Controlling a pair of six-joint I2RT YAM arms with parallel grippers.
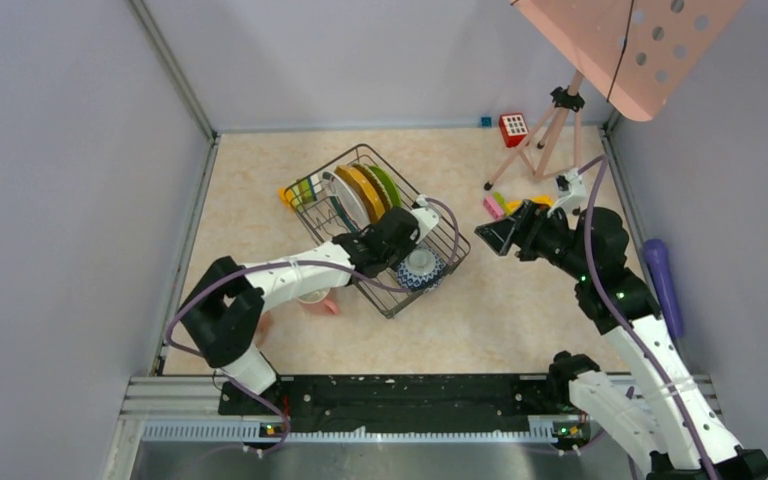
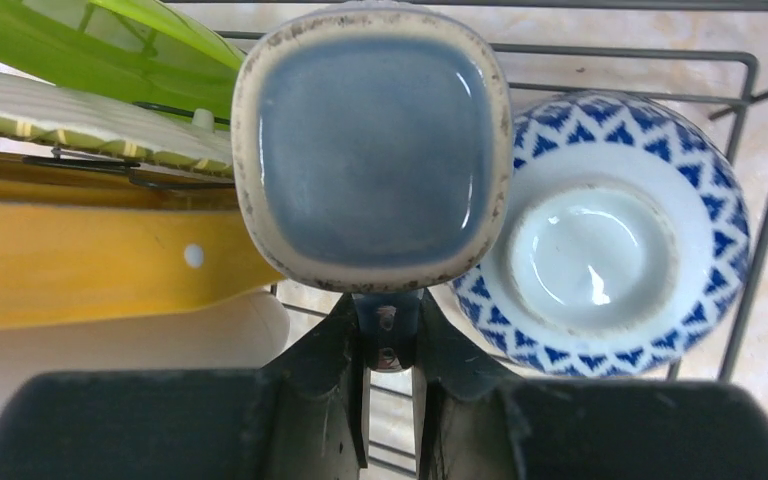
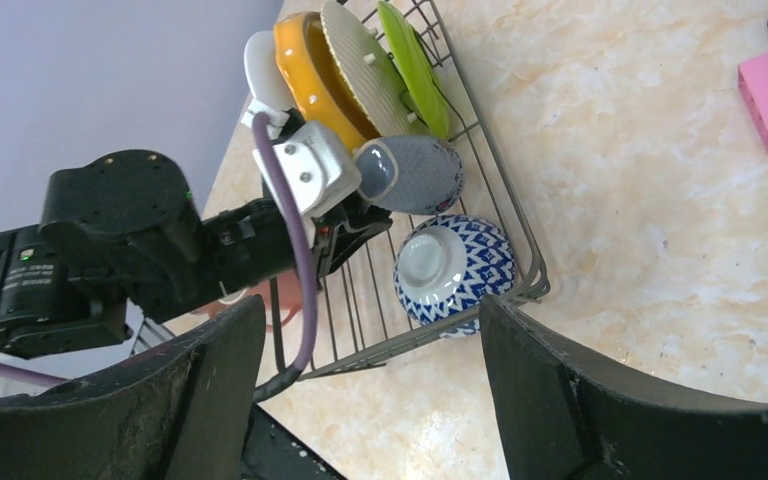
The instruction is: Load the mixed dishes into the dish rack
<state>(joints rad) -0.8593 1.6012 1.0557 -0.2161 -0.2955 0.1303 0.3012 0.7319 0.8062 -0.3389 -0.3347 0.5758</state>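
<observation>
Table (image 1: 520, 320): dish rack (image 1: 430, 285) set at an angle mid-surface, reachable by both arms.
Right end effector (image 3: 370, 330): released, empty, hovering right of rack, out of left arm's way.
Plates (image 3: 305, 70): upright in slots, leaving the open end free.
Blue-white bowl (image 3: 452, 265): inverted in rack corner, likely to drain.
Left end effector (image 2: 390, 340): clenched on grey-blue mug (image 2: 372, 150), seemingly by handle; mug base-up over rack, just beside bowl. Judged to be mid-placement.
Pink mug (image 1: 318, 300): on table outside rack, not yet loaded.

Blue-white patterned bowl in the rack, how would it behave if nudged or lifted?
The bowl looks like glazed ceramic: probably rigid, chippable. Its glossy foot suggests a slippery grip. Upside down on the dish rack wires, it likely slides, not rolls.
</observation>
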